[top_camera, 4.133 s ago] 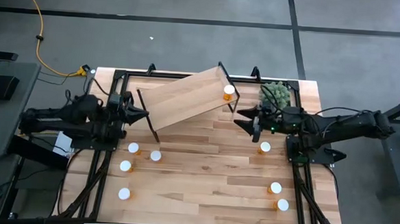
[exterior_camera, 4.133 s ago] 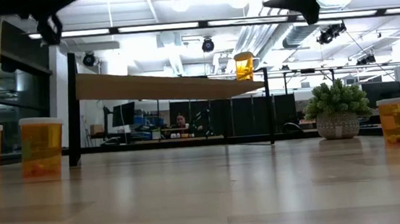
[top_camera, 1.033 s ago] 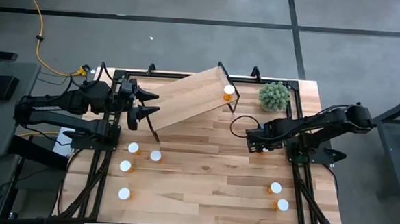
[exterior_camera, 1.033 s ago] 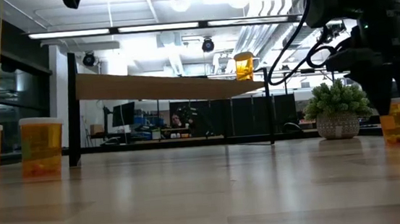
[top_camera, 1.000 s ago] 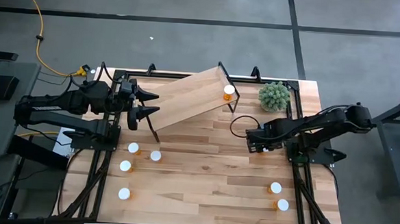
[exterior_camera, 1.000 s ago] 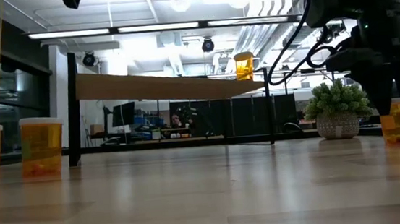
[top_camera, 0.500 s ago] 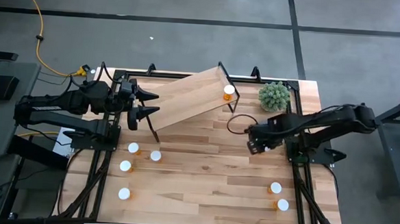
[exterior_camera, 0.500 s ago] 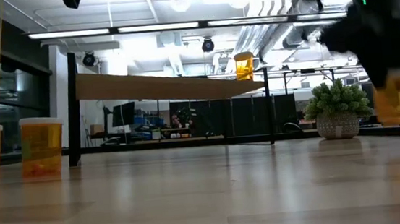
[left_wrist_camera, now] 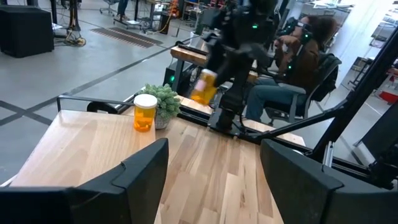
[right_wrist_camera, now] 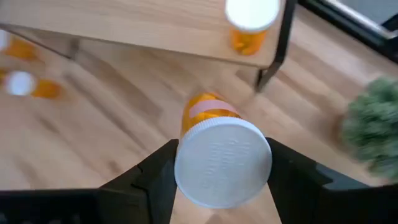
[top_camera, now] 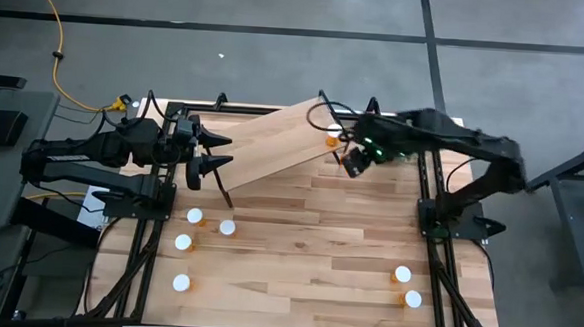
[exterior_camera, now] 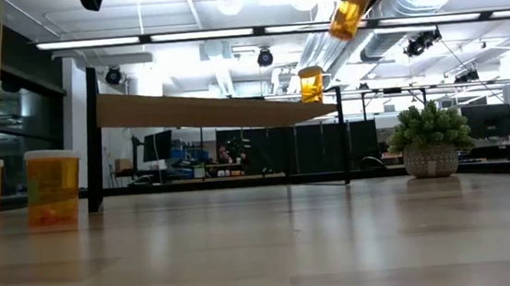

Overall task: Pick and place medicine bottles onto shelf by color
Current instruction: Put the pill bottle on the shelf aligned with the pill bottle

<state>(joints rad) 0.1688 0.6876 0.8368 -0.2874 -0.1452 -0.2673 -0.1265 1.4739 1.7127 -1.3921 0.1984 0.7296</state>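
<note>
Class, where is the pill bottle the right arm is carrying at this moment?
In the high view, the carried bottle is held in the right end effector, raised above the table beside the shelf's right end, close to the bottle already standing on the shelf.

- Right arm reaches in from the right side, stretched over the far part of the counter (top_camera: 317, 255), forearm about level, wrist raised high.
- Right gripper (top_camera: 353, 161) just beside the shelf's (top_camera: 273, 143) right end, fingers (right_wrist_camera: 155, 180) clamped on the white cap of a medicine bottle (right_wrist_camera: 214, 146).
- Left arm waits at the left edge; left gripper (top_camera: 216, 150) near the shelf's left end, fingers (left_wrist_camera: 146, 165) spread apart, holding nothing.
</note>
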